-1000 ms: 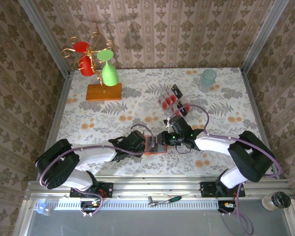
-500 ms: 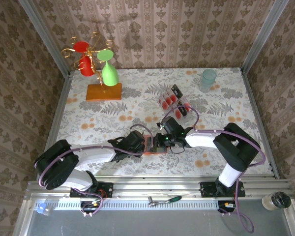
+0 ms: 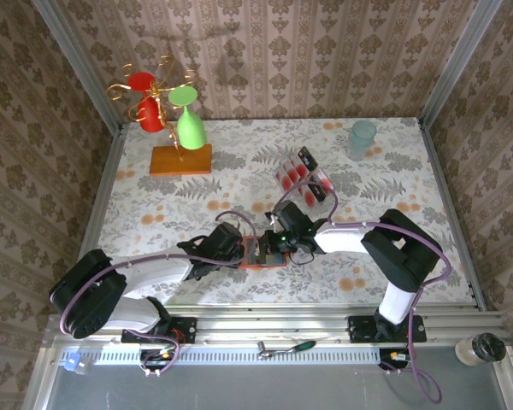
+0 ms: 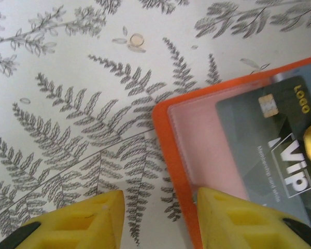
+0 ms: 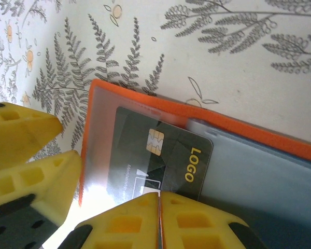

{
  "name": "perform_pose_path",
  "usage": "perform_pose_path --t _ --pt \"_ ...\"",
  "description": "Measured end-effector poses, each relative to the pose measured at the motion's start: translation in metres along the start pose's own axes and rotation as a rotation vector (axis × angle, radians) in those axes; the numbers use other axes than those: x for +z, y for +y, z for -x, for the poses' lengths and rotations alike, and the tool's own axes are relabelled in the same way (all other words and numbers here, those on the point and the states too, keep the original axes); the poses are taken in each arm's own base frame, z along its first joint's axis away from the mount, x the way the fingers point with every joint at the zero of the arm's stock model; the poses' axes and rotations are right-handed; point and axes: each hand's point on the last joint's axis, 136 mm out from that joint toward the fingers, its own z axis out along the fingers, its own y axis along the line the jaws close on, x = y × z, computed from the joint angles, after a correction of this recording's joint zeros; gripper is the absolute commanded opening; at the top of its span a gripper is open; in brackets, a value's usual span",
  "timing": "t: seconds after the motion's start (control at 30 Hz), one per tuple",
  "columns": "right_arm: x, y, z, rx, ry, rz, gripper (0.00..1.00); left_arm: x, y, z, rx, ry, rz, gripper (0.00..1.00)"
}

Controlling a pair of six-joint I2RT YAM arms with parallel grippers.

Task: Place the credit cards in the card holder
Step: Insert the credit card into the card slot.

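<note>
**A:** Entry: where is the card holder?

**B:** It lies open and flat on the tabletop, near the front middle, at about 7 o'clock from the loose credit cards. Both arms meet over it.

**A:** Any card in it?

**B:** One black card, with chip and "LOGO" print face up. It lies on the holder's inner side, at least partly under a clear sleeve. The grey lining shows at 3 o'clock of the card in the right wrist view.

**A:** Right pincer?

**B:** Nearly closed, with the fingertips close together and a small gap. The tips sit at the card's 6 o'clock edge. The card lies face-on to the camera, so it is not held between the fingers. I cannot tell whether the tips touch it.

**A:** Left pincer?

**B:** Released, with the jaws apart and grasping nothing. They straddle the holder's orange border, one finger over the fern-print tabletop and the other over the holder.

**A:** Other items?

**B:** A teal cup stands at 2 o'clock from the loose cards. An orange block with a gold wire stand sits at 10 o'clock, well apart.
</note>
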Motion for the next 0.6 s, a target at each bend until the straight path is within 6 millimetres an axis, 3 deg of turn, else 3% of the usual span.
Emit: perform_pose_path --t 0.37,0.6 --pt "-0.017 0.008 0.006 -0.034 -0.020 -0.009 0.12 0.004 0.004 -0.008 -0.001 0.020 0.013 0.42" --pt "-0.015 0.006 0.002 -0.035 -0.007 -0.018 0.10 0.004 0.004 -0.008 -0.003 0.020 0.013 0.42"
